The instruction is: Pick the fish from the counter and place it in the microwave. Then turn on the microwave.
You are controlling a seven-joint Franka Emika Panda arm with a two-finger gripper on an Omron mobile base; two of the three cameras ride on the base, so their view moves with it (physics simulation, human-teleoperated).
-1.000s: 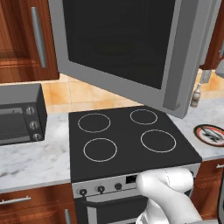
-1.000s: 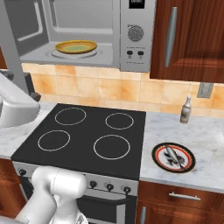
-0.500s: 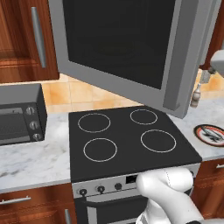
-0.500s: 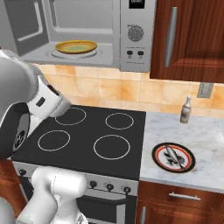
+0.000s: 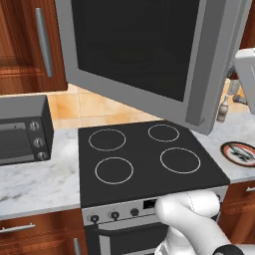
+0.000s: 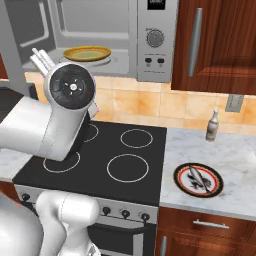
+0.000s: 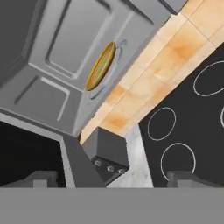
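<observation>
- Hand view: the two dark fingers (image 7: pixel 188 177) rise at the bottom edge, set wide apart with nothing between them. The gripper (image 7: pixel 111 180) looks, rolled over, at the open microwave (image 7: pixel 65 65), whose cavity holds a yellow plate (image 7: pixel 101 65) seen nearly edge-on. Below it sit the small toaster oven (image 7: pixel 107 159), a strip of tiled wall, and the black stovetop (image 7: pixel 192 131).
- Left base view: the microwave door (image 5: pixel 149 50) hangs open over the stovetop (image 5: pixel 144 159), as half a second ago. The white arm part at the right edge (image 5: pixel 246 74) now shows larger than before. The toaster oven (image 5: pixel 22 132) stands on the counter (image 5: pixel 35 182) to the left; the red-rimmed plate (image 5: pixel 240 153) lies on the counter at the right, near a small bottle (image 5: pixel 223 108).
- Right base view: the arm (image 6: pixel 60 120) has swung in from the left edge toward the middle — its round dark joint now sits just below the microwave (image 6: pixel 120 35) opening. The yellow plate (image 6: pixel 87 52) rests on the cavity floor. The fish (image 6: pixel 198 180) lies on the red-rimmed plate (image 6: pixel 198 180) on the counter (image 6: pixel 230 155) right of the stovetop (image 6: pixel 115 155) — well apart from the arm, with the bottle (image 6: pixel 213 126) behind it by the wall.
</observation>
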